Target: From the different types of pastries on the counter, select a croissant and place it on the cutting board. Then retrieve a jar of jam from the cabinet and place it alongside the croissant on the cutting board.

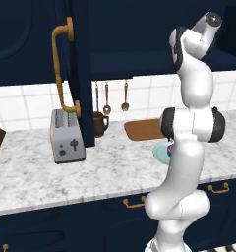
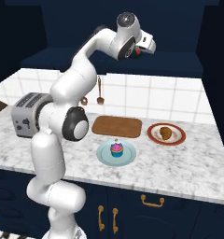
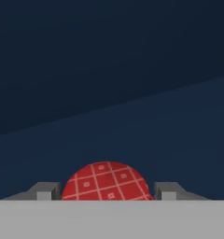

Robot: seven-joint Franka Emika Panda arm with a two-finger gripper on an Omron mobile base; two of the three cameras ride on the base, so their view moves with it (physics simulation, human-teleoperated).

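Your gripper [image 3: 107,192] sits inside the cabinet [image 3: 109,70], fingers flanking the jar of jam [image 3: 106,181] at 6 o'clock; grip uncertain.

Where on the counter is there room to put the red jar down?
The cutting board is bare, between the hanging spoons and the blue plate holding the cupcake. The counter right of both plates is bare too. The red-rimmed plate already holds the croissant.

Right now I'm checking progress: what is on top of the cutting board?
Nothing shows on the cutting board. The croissant sits on the red-rimmed plate beside it. In the left base view the arm covers the board's right part. The jar of jam sits between the gripper fingers.
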